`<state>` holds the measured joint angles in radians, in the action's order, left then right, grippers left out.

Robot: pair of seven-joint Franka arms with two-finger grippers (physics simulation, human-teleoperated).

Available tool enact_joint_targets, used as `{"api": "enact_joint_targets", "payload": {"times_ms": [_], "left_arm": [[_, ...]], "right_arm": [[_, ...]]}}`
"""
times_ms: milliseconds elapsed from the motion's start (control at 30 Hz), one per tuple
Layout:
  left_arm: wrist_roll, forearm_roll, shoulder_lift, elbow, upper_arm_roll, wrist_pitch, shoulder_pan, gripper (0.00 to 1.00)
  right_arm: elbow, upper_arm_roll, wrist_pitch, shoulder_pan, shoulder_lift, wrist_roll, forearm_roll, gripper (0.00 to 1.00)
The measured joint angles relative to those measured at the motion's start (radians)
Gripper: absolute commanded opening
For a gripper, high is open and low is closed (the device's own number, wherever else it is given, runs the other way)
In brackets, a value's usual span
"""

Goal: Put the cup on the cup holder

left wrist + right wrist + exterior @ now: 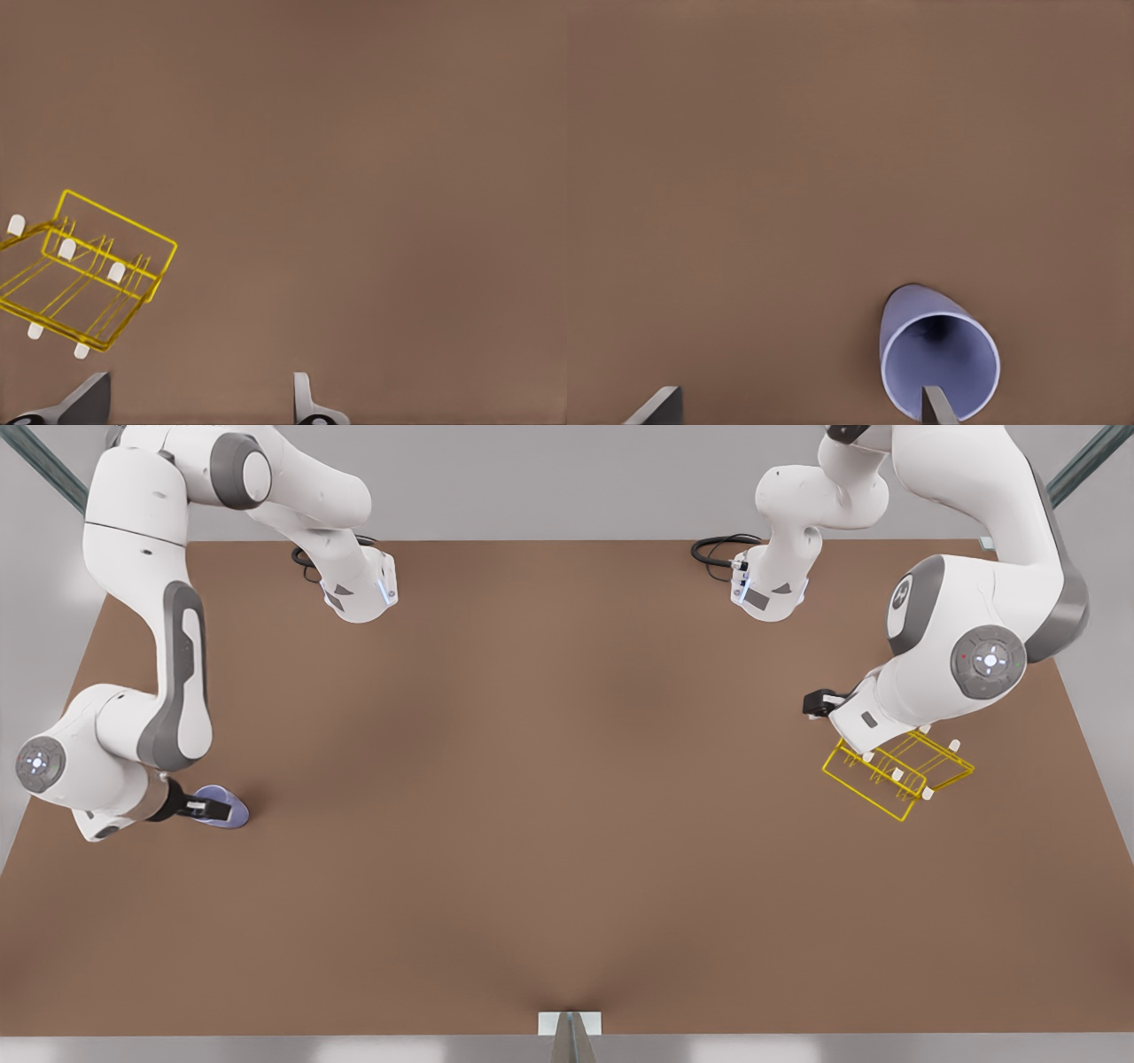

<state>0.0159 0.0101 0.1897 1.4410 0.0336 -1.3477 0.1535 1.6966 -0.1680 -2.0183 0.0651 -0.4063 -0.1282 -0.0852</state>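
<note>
The lavender-blue cup point(232, 811) rests on the brown table at the front view's left. In the right wrist view its open mouth point(939, 359) faces the camera. My right gripper point(211, 808) is open at the cup; one fingertip point(937, 405) is over the rim and the other point(658, 403) is well off to the side. The yellow wire cup holder point(864, 794) lies at the front view's right, white-tipped pegs up. My left gripper point(199, 407) hangs open beside the holder point(120, 217), nothing between its fingers.
Both arm bases point(359, 589) point(769, 593) and their black cables sit at the table's far edge. A metal post point(569, 1029) stands at the middle of the near edge. Bare brown table point(549, 762) spans the wide stretch between cup and holder.
</note>
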Motion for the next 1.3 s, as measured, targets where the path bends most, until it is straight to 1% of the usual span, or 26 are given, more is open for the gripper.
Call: {"api": "enact_joint_targets", "payload": {"times_ms": [167,267,533,733,1033,1067,1100,1133,1200,1233,1267,1300], "left_arm": [[-0.001,-0.001,-0.003,0.0,0.004,0.005,0.0,1.0],[-0.002,-0.001,-0.018,-0.006,0.003,0.005,0.001,1.0],[-0.003,0.005,-0.02,-0.003,0.005,0.006,0.003,1.0],[-0.004,0.01,-0.018,-0.002,-0.001,0.004,0.002,1.0],[-0.005,0.016,0.015,-0.002,-0.003,-0.002,0.001,1.0],[-0.005,0.017,0.018,-0.001,-0.003,-0.002,0.001,1.0],[-0.005,0.017,0.02,-0.001,-0.003,-0.002,0.001,1.0],[-0.005,0.017,0.022,0.0,-0.003,-0.002,0.001,1.0],[-0.005,0.017,0.022,-0.001,-0.003,-0.002,0.001,1.0],[-0.005,0.017,0.022,-0.002,-0.003,-0.002,0.001,1.0],[-0.005,0.017,0.022,-0.003,-0.003,-0.002,0.001,1.0],[-0.005,0.017,0.022,-0.004,-0.003,-0.003,0.001,1.0]], "right_arm": [[0.05,-0.048,-0.059,0.002,-0.016,-0.063,-0.046,1.0],[0.101,-0.062,-0.078,0.004,-0.013,-0.101,-0.074,1.0],[0.173,-0.076,-0.121,0.002,-0.024,-0.174,-0.091,1.0],[0.193,-0.076,-0.148,-0.001,-0.03,-0.21,-0.095,1.0],[0.244,-0.075,-0.205,-0.008,-0.05,-0.245,-0.116,1.0],[0.244,-0.075,-0.213,-0.01,-0.052,-0.248,-0.117,0.94],[0.245,-0.076,-0.22,-0.011,-0.053,-0.251,-0.117,0.83],[0.245,-0.076,-0.226,-0.01,-0.054,-0.254,-0.116,0.77],[0.241,-0.076,-0.236,-0.01,-0.062,-0.259,-0.114,0.7],[0.238,-0.076,-0.241,-0.01,-0.069,-0.262,-0.113,0.62],[0.235,-0.077,-0.246,-0.01,-0.076,-0.264,-0.113,0.5],[0.232,-0.077,-0.25,-0.009,-0.082,-0.267,-0.113,0.41]]}}
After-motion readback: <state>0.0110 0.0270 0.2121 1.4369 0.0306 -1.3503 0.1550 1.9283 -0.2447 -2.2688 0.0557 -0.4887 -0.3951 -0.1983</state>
